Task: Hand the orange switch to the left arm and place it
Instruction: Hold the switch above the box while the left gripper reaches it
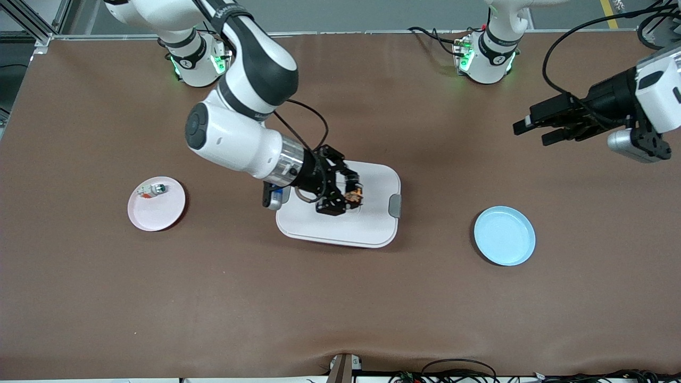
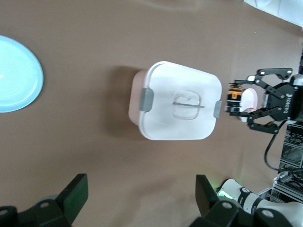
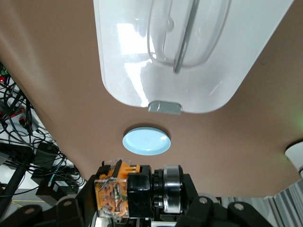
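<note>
My right gripper (image 1: 348,197) is shut on the orange switch (image 1: 354,197), a small black block with an orange band, and holds it in the air over the white box (image 1: 372,223). The right wrist view shows the switch (image 3: 135,191) close up between the jaws, with the box lid (image 3: 142,56) below. My left gripper (image 1: 537,130) is open and empty, up in the air near the left arm's end of the table. The left wrist view shows its fingers (image 2: 75,191) wide apart, the box (image 2: 163,120) and the right gripper (image 2: 244,101) with the switch (image 2: 233,97).
A blue plate (image 1: 504,235) lies toward the left arm's end, nearer the front camera than the box. A pink plate (image 1: 159,210) with a small white-and-green part (image 1: 151,190) lies toward the right arm's end. Cables run along the table's edges.
</note>
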Robot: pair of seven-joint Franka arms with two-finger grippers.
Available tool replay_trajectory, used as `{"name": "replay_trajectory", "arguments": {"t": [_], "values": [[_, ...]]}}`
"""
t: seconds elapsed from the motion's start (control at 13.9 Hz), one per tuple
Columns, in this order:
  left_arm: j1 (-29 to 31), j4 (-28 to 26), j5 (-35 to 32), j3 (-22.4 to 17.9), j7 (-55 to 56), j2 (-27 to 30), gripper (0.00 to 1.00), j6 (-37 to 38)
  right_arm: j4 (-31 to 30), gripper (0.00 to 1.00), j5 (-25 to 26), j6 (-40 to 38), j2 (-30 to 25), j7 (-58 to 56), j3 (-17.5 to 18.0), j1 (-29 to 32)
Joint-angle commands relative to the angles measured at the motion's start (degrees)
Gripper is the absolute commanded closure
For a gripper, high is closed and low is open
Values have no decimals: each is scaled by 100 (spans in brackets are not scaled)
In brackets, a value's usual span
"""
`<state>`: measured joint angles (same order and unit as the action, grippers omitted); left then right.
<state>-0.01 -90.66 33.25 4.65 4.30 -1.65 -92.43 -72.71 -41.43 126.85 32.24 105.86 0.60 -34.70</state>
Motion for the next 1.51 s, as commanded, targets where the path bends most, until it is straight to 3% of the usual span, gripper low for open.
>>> {"name": "replay_trajectory", "arguments": {"t": [0.0, 0.22, 1.44], "values": [[-192, 39, 225, 54, -79, -90, 0, -284, 565, 100, -119, 49, 309, 303, -60, -107], [-420, 39, 419, 54, -79, -257, 0, -556, 679, 100, -119, 392, 318, 646, -51, -317], [-1344, 48, 937, 80, -228, -1065, 0, -1857, 890, 100, -119, 384, 274, 1235, 2, -617]]}}
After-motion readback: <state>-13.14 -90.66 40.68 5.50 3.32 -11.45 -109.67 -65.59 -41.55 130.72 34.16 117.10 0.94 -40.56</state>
